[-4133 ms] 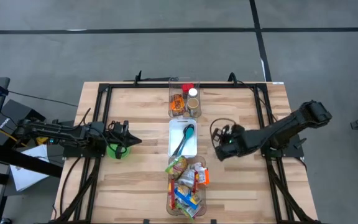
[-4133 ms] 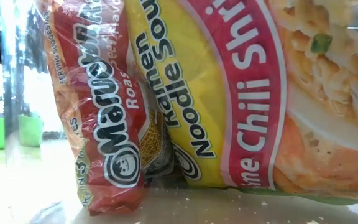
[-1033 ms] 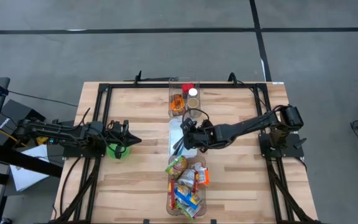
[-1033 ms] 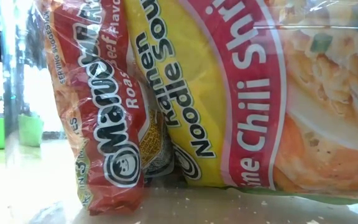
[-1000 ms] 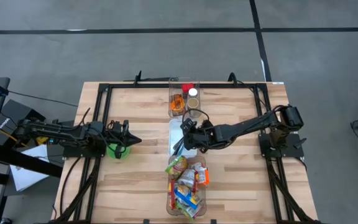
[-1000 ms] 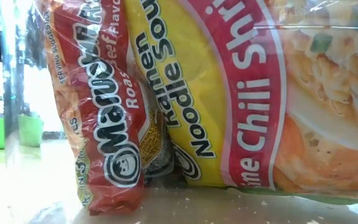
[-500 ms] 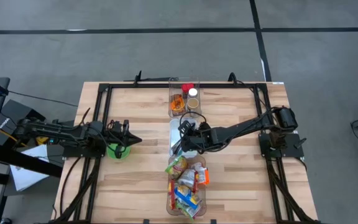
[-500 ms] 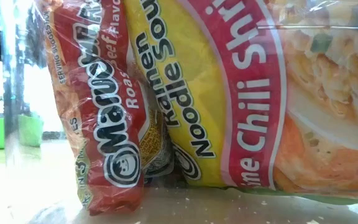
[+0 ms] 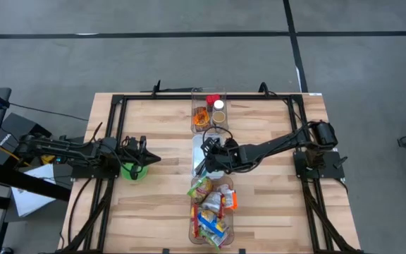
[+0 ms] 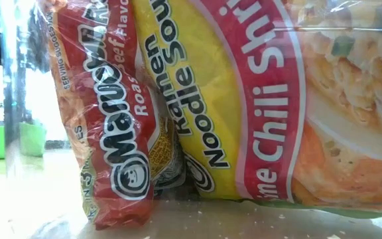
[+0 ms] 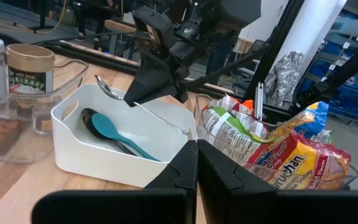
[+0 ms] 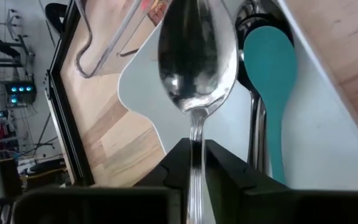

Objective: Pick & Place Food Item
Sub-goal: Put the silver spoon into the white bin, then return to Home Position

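Your right gripper [image 12: 194, 163] is clamped on the handle of a metal spoon [image 12: 197, 59], the two dark fingers pinching the thin stem just below the bowl, which faces the wrist camera. From the left wrist view you can see that gripper [image 11: 160, 81] poised over the white tray [image 11: 73, 140], with the spoon [image 11: 107, 90] slanting so its bowl is the raised end and its handle points down over the tray. Inside the tray lies a teal spoon [image 11: 114, 134] alongside a dark utensil [image 11: 95, 121]. In the high view the right arm reaches in from the right side of the table, and its gripper [image 9: 213, 156] sits over the white tray [image 9: 197, 143] at the table's middle. Beyond the tray stands a clear bin [image 9: 208, 114] holding jars, and on the near side a second clear bin [image 9: 211, 212] is packed with food packets; the low view is filled by those packets, a red ramen pack [image 10: 111, 119] pressed against a yellow ramen noodle soup pack [image 10: 244, 99]. Your left gripper [image 9: 145, 159] waits at the left side of the wooden table [image 9: 161, 204], well apart from the tray, just beside a green cup [image 9: 131, 170]; its fingers [image 11: 216, 174] are closed together, tips touching, with nothing between them.
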Tool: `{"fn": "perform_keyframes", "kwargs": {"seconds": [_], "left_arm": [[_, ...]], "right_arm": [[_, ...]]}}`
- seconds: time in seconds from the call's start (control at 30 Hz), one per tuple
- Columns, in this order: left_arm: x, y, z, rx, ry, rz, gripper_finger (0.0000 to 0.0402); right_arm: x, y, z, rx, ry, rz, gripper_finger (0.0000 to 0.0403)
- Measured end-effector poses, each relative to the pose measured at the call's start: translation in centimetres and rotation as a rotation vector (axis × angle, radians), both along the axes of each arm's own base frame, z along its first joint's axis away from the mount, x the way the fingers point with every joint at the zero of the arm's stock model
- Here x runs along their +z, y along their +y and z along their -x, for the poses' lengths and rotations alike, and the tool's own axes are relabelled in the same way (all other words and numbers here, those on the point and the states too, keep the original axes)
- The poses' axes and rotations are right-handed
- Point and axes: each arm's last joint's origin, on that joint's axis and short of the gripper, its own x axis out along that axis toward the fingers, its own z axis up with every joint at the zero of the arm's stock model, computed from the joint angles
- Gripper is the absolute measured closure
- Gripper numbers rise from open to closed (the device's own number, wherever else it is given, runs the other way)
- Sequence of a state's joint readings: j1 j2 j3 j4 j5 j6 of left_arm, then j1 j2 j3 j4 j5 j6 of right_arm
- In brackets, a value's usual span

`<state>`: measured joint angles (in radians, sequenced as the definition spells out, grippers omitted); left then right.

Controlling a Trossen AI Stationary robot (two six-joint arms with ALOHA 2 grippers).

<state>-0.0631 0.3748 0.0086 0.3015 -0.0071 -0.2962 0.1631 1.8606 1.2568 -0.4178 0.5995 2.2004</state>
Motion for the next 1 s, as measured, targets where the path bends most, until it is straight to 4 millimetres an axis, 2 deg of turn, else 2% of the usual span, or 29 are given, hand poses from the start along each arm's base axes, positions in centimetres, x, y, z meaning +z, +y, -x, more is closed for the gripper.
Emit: {"fn": "perform_keyframes", "kwargs": {"seconds": [0.8,1.0], "left_arm": [[0.0,0.0,0.0,0.0,0.002,0.0,0.0402],[0.0,0.0,0.0,0.0,0.001,0.0,0.0402]], "right_arm": [[0.1,0.4,0.0,-0.027,-0.032,0.021,0.0355],[1.3,0.5,0.1,-0.066,-0.097,0.082,0.0355]]}}
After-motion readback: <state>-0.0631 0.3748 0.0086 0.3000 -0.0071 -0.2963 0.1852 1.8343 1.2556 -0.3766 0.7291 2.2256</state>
